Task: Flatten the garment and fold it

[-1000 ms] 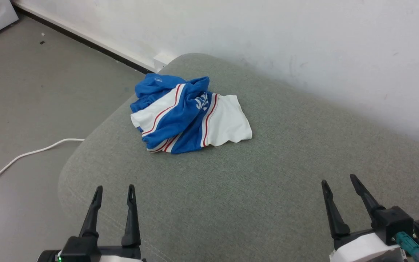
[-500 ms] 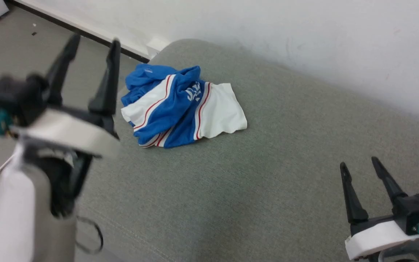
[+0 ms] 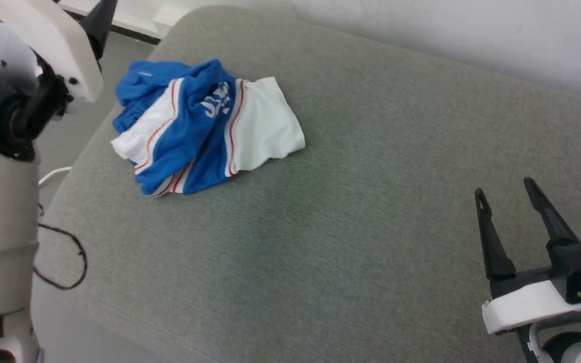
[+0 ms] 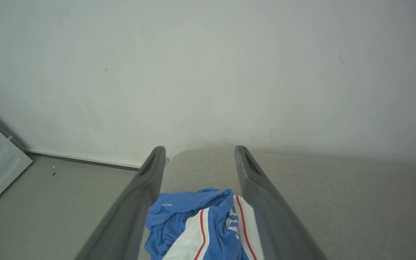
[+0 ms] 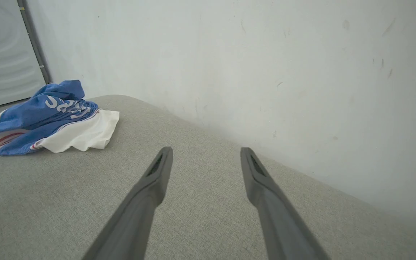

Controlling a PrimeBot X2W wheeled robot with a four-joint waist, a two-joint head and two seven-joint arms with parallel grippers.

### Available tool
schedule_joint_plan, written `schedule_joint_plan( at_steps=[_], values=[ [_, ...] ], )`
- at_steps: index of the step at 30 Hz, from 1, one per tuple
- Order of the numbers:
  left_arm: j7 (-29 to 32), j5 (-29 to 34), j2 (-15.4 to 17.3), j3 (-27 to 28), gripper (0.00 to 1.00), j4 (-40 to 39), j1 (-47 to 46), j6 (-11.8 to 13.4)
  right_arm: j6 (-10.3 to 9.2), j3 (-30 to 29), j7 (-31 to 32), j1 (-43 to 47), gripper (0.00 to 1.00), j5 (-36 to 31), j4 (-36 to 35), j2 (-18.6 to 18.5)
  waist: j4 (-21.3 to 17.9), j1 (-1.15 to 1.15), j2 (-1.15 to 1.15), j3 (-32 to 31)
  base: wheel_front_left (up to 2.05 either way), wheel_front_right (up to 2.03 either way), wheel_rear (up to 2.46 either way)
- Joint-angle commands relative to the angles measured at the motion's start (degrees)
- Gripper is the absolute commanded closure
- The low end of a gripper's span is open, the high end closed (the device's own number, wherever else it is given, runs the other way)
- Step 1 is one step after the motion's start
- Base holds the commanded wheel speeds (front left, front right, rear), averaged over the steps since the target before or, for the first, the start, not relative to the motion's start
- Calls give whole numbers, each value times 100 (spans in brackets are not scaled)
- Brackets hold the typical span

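Your left claw (image 4: 198,151) is spread wide and holds nothing. The shirt (image 4: 200,224) sits bunched up between its two fingers, below the tips, with no contact. Your right claw (image 3: 505,189) is spread too, holding nothing, low over the grey cushion (image 3: 351,212). From it, the shirt lies well apart, ahead and to its left.

Left gripper (image 4: 199,150) high, right gripper (image 3: 505,187) low, fingers (image 5: 146,195) apart.
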Motion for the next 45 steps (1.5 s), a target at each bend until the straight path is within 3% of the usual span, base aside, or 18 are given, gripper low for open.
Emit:
schedule_joint_plan(
  at_steps=[1, 7, 12, 23, 24, 25, 26, 35, 45],
  values=[
    [120, -123, 66, -71, 0, 117, -109, -43, -5, 5, 22, -118, 0, -68, -83, 2, -433, -1, 0, 486, 0, 0, 0],
    [745, -693, 373, -197, 0, 666, -327, -58, -5, 4, 215, -355, 0, -280, -514, 2, -800, -1, 0, 989, 0, 0, 0],
    [1344, -817, 606, -290, 0, 1084, -144, -33, -5, -53, 336, -451, 0, -345, -724, -29, -1043, -1, 0, 1231, 0, 0, 0],
    [2734, -1147, 799, -175, 0, 1217, 537, 685, -5, -112, 430, -388, 0, -262, -939, -97, -1367, -1, 0, 1426, 0, 0, 0],
    [2746, -1128, 834, -160, 26, 1165, 588, 742, -5, -101, 434, -389, 0, -256, -942, -99, -1389, -1, 0, 1429, 0, 0, 0],
    [2713, -1086, 875, -158, 70, 1106, 641, 773, -5, -91, 436, -391, 0, -250, -940, -99, -1409, -1, 0, 1428, 0, 0, 0],
    [2669, -1043, 915, -164, 100, 1058, 695, 781, -5, -84, 437, -392, 0, -245, -936, -101, -1424, -1, 0, 1424, 0, 0, 0],
    [2385, -1048, 1061, -71, 100, 813, 869, 725, -5, -101, 400, -417, 0, -198, -821, -95, -1411, -1, 0, 1203, 0, 0, 0],
    [2140, -1299, 1088, 209, 100, 296, 456, 660, -5, -57, 63, -297, 0, 28, -327, -13, -1370, -1, 0, 208, 0, 0, 0]
  ],
)
